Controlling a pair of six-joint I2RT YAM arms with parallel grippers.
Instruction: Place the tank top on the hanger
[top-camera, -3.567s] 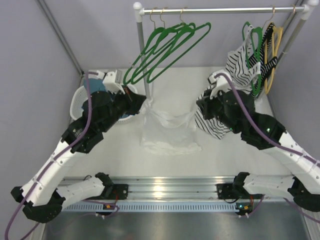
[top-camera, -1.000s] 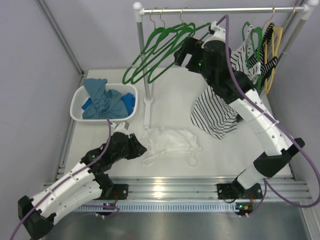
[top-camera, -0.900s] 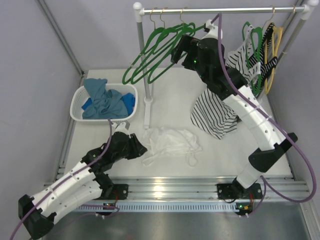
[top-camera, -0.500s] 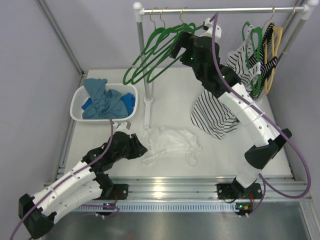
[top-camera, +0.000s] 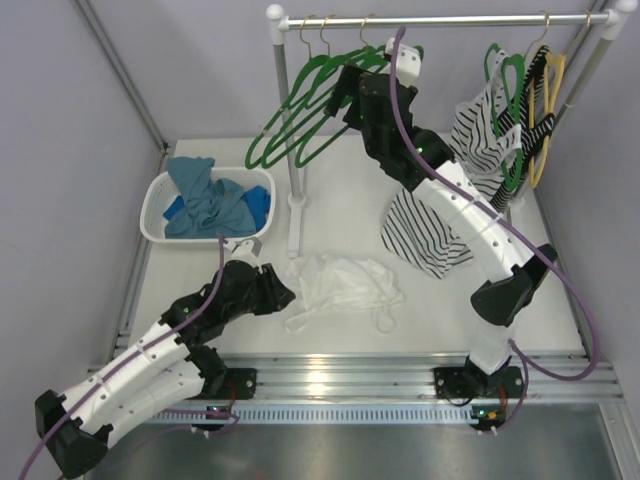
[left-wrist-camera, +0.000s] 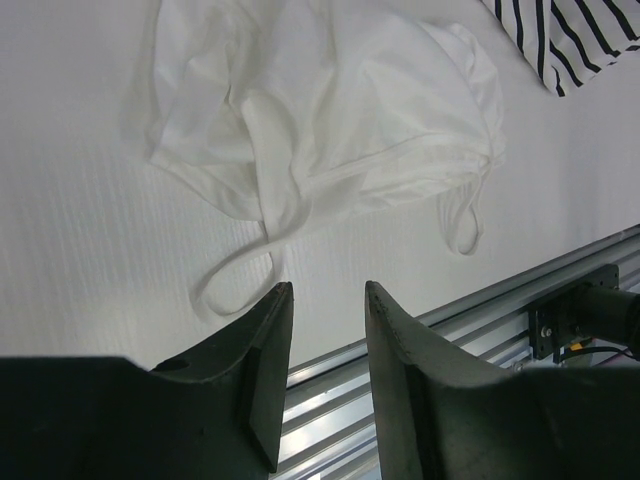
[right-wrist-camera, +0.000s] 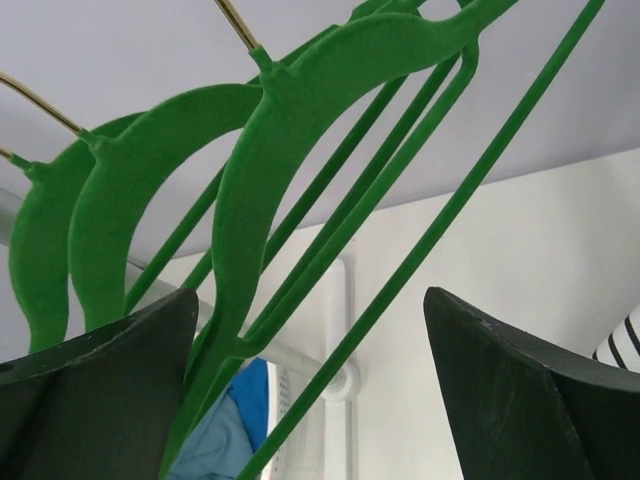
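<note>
From above, three green hangers (top-camera: 300, 110) hang at the left of one clothes rail (top-camera: 450, 19). At its right hang further green ones, too bunched to count, with one yellow hanger (top-camera: 556, 80) and a striped top (top-camera: 428, 232). One white tank top (top-camera: 340, 283) lies crumpled on the white surface (top-camera: 480, 320), well apart from the hangers. One basket (top-camera: 152, 222) holds blue clothes (top-camera: 215, 200). Grey walls close in both sides. The left arm lies low, and the left end effector (top-camera: 280, 297) is just beside the tank top's left edge. The right arm is stretched up, with the right end effector (top-camera: 348, 92) at the three hangers.

The left wrist view shows the left end effector slightly parted and holding nothing. The tank top is ahead of it, one strap loop near the fingertips.

The right wrist view shows the right end effector spread wide. Thin bars of the front hanger (right-wrist-camera: 300, 130) cross the gap, unclamped.
</note>
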